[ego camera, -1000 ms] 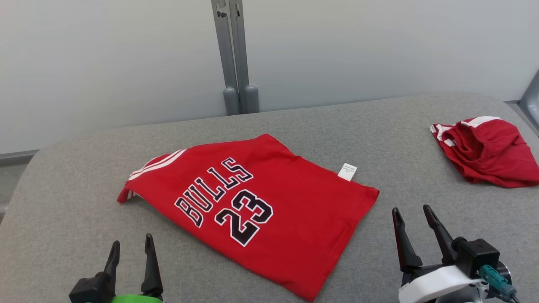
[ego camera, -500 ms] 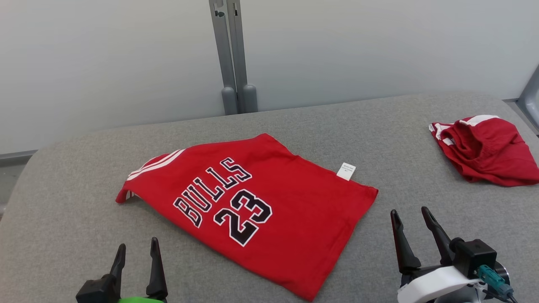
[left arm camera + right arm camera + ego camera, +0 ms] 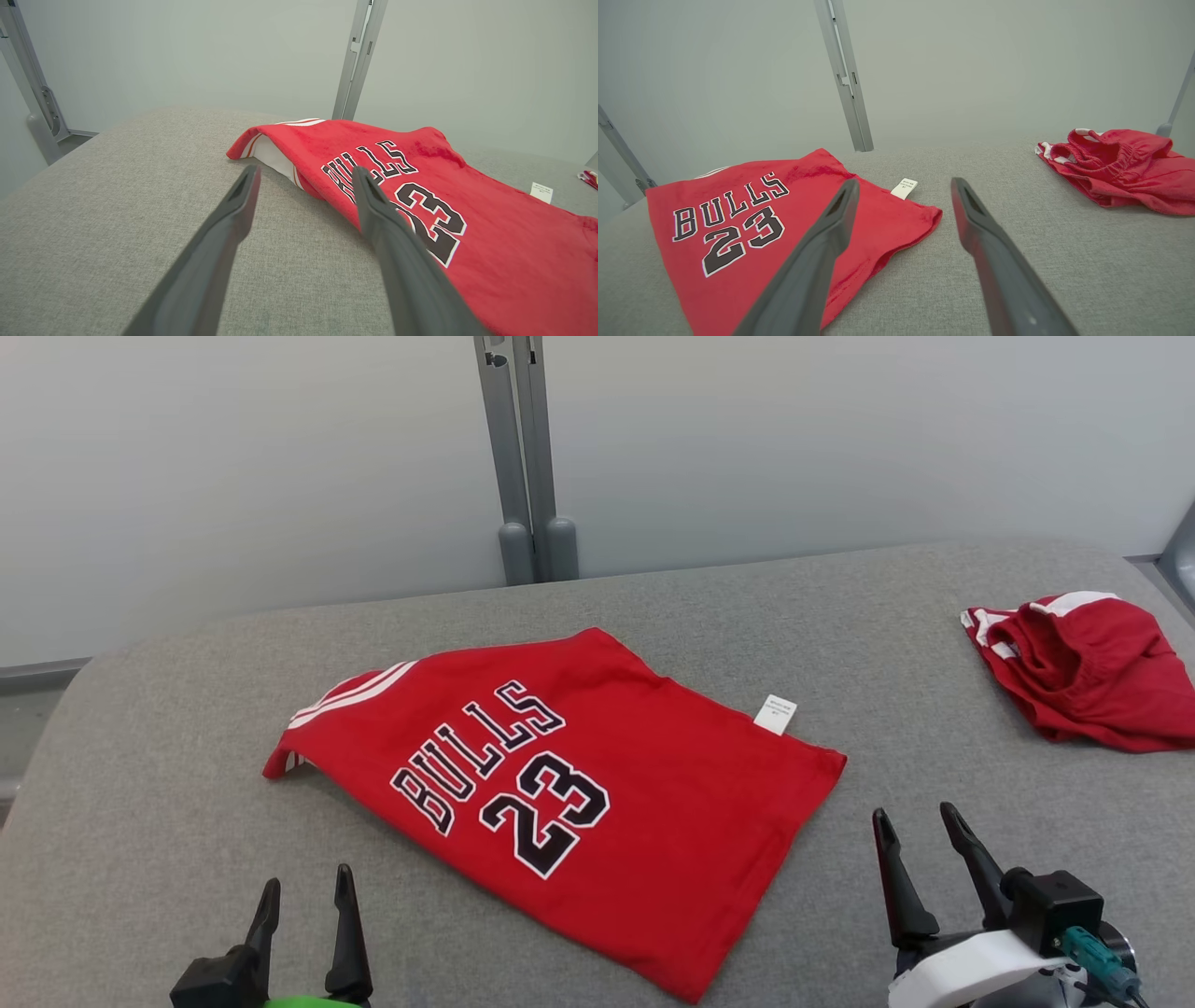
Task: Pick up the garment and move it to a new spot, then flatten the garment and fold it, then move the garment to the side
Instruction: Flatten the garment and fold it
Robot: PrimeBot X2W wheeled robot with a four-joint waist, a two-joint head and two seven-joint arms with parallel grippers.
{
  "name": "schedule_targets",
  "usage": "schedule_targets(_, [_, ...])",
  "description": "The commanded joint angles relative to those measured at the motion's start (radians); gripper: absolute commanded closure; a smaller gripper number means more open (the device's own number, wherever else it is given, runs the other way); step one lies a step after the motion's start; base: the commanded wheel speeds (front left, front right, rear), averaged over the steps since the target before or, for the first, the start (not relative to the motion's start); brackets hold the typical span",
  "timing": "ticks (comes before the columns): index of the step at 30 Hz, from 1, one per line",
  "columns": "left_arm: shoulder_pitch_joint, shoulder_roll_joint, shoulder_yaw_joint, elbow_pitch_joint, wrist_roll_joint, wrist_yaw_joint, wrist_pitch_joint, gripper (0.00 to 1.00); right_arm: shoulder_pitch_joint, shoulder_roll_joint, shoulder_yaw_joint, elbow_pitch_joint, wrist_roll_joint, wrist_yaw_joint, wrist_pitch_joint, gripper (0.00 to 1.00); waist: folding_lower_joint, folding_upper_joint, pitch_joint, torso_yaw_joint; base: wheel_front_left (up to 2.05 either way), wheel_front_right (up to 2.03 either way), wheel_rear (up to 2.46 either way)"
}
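Red jersey (image 3: 653, 821) lies spread on grey table (image 3: 140, 859). L claw (image 3: 307, 879) & R claw (image 3: 913, 811) both wide open, empty, hovering near its edges.

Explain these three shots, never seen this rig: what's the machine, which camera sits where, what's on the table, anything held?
It is a wheeled robot with two arms. The wide shot comes from its head camera, looking down. The other two come from cameras on the left and right wrists, looking along each arm's two dark fingers. On the grey padded table lies a red Bulls 23 jersey, print up, with a crumpled red garment at the far right. The left jaws and right jaws both stand open, holding nothing.
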Motion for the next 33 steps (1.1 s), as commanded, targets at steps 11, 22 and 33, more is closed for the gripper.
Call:
schedule_targets(11, [-0.031, -0.003, -0.03, 0.02, 0.024, -0.019, 0.0, 0.0, -0.116, -0.003, -0.026, 0.281, 0.041, 0.0, 0.008, 0.0, 0.0, -0.0001, 0.036, 0.086, 0.0, 0.0, 0.0])
schedule_targets(22, [-0.038, -0.003, -0.079, 0.022, -0.004, -0.004, 0.0, 0.0, -0.287, -0.003, -0.006, 0.593, 0.093, 0.0, 0.049, 0.0, 0.0, -0.0001, 0.063, 0.214, 0.0, 0.0, 0.0])
schedule_targets(33, [-0.017, -0.004, -0.08, 0.011, -0.01, 0.009, 0.0, 0.0, -0.372, -0.003, 0.041, 0.741, 0.119, 0.0, 0.023, 1.0, 0.0, -0.0001, 0.066, 0.26, 0.0, 0.0, 0.0])
